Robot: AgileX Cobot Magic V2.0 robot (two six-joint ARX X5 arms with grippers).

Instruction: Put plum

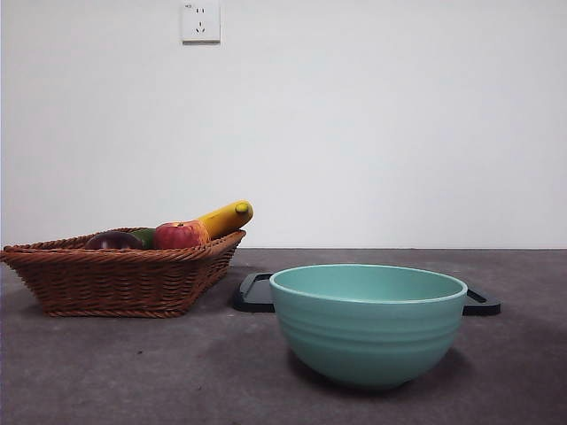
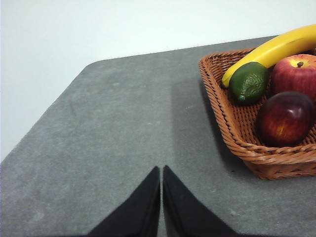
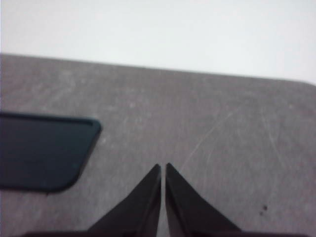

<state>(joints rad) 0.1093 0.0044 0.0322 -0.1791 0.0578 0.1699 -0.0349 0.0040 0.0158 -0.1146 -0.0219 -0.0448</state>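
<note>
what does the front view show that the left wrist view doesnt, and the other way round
Only the front view shows the teal bowl, the black tray behind it, and the wall socket. Only the left wrist view shows the left gripper, jaws shut over bare table, and the dark green fruit in full. Both show the wicker basket holding the plum, the red apple and the banana; neither arm appears in the front view.
</note>
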